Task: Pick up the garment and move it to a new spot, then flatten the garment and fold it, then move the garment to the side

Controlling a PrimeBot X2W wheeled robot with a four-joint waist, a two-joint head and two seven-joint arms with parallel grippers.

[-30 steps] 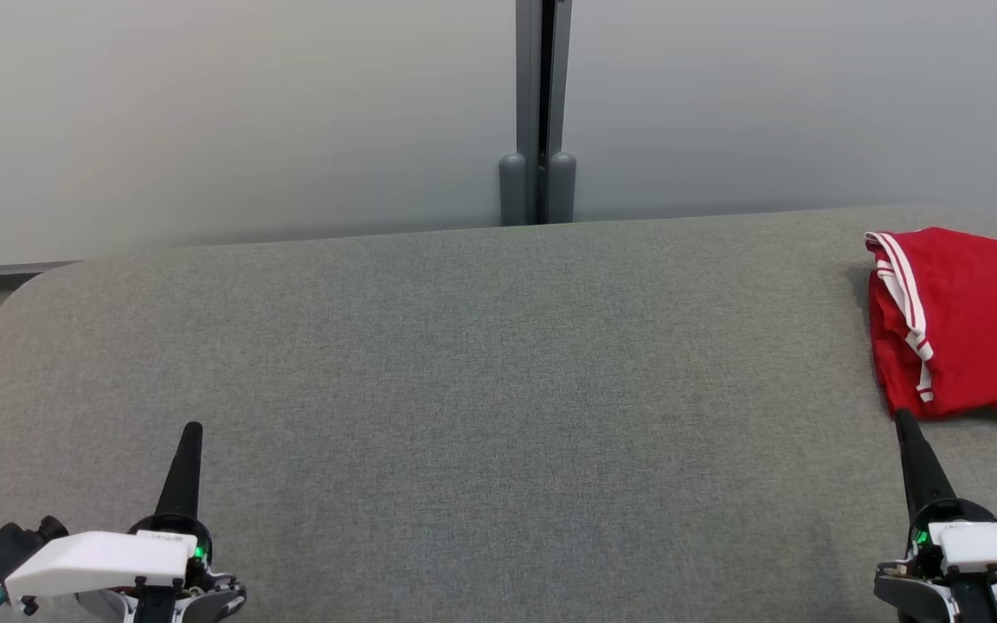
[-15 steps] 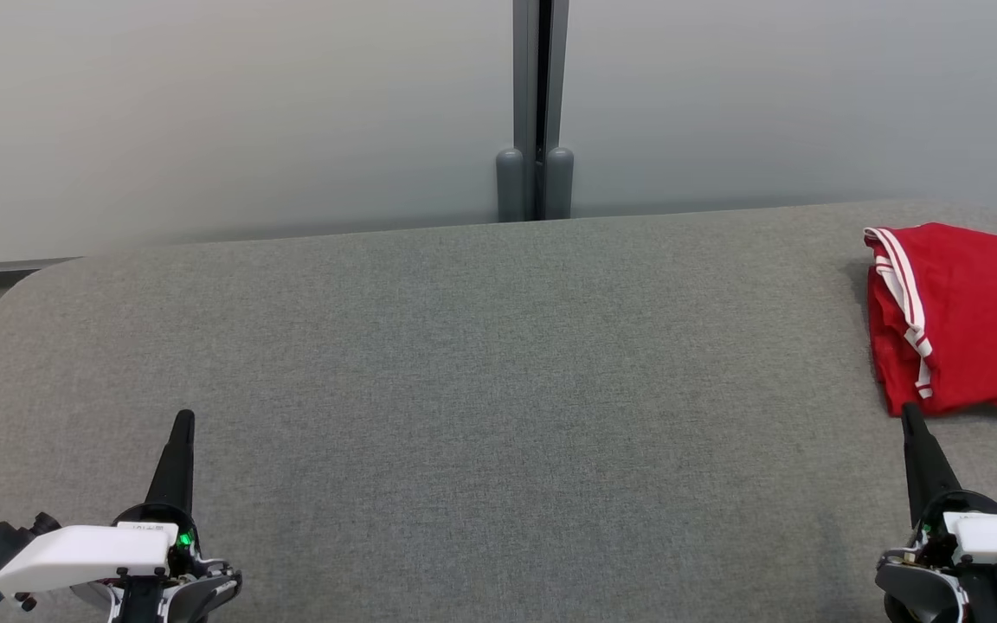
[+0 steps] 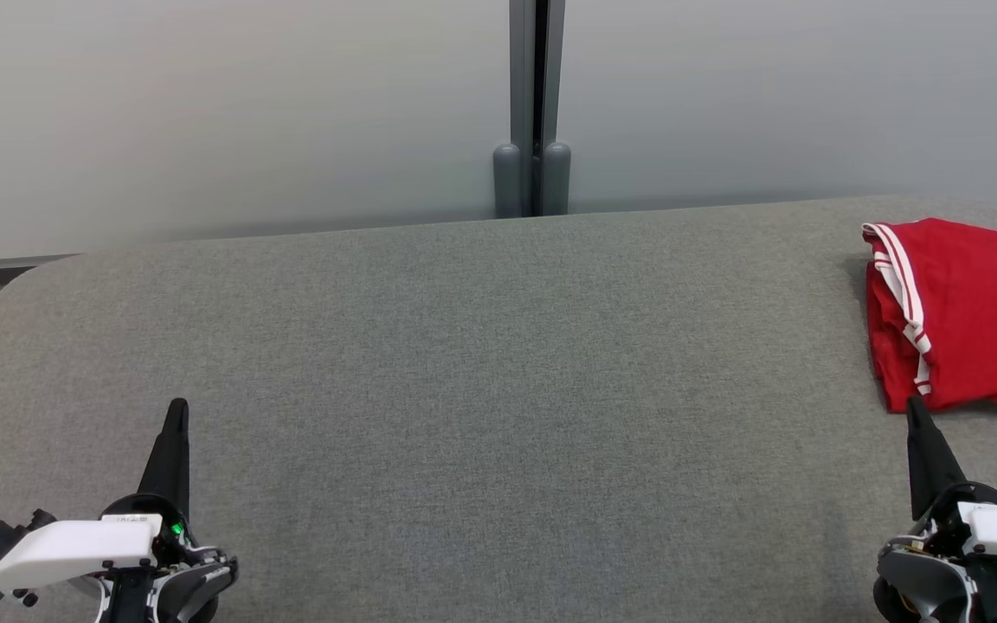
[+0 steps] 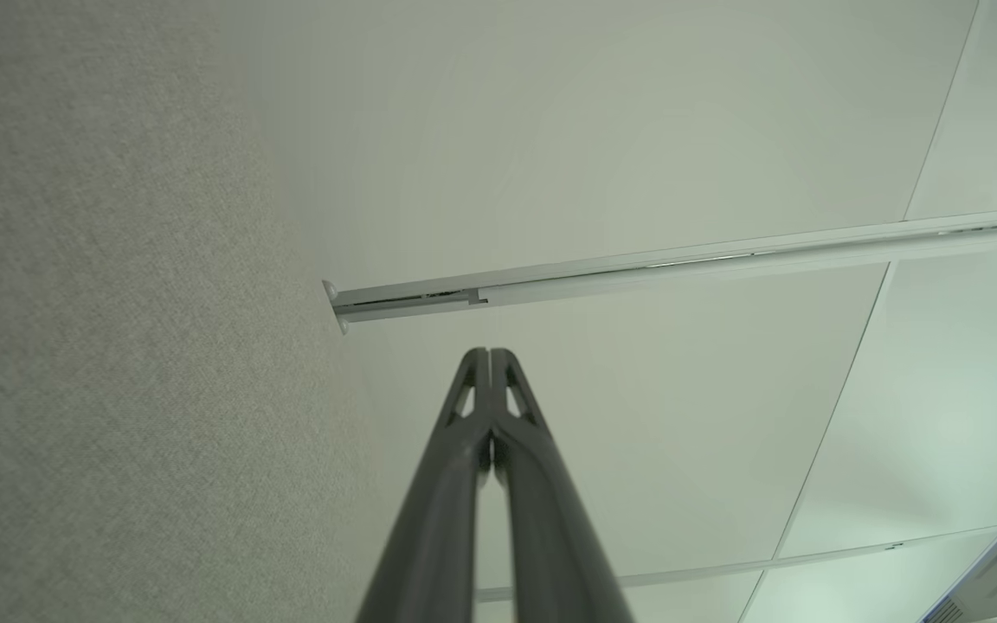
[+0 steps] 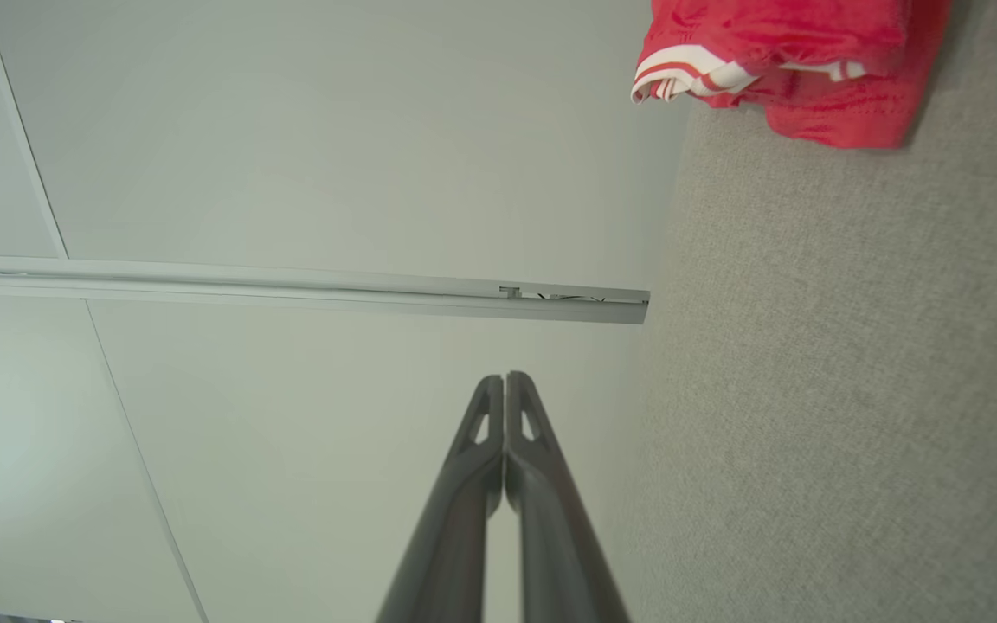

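Garment (image 3: 970,316) lies folded up on the grey padded surface (image 3: 498,389) way over at 3 o'clock, striped trim showing. Left gripper (image 3: 176,414) at 8 o'clock and right gripper (image 3: 914,411) at 4 o'clock are both clenched tight on nothing, the right one near the garment's corner.

We face a broad grey fabric-covered surface with rounded corners (image 3: 464,346), set against plain, pale grey wall panels (image 3: 204,112). A slim grey metal post (image 3: 533,78) joins the panels, with two rounded grey caps (image 3: 531,180) at its foot. Such partition walls, with thin straight seams (image 4: 845,407), suggest to us an office or lab test room.
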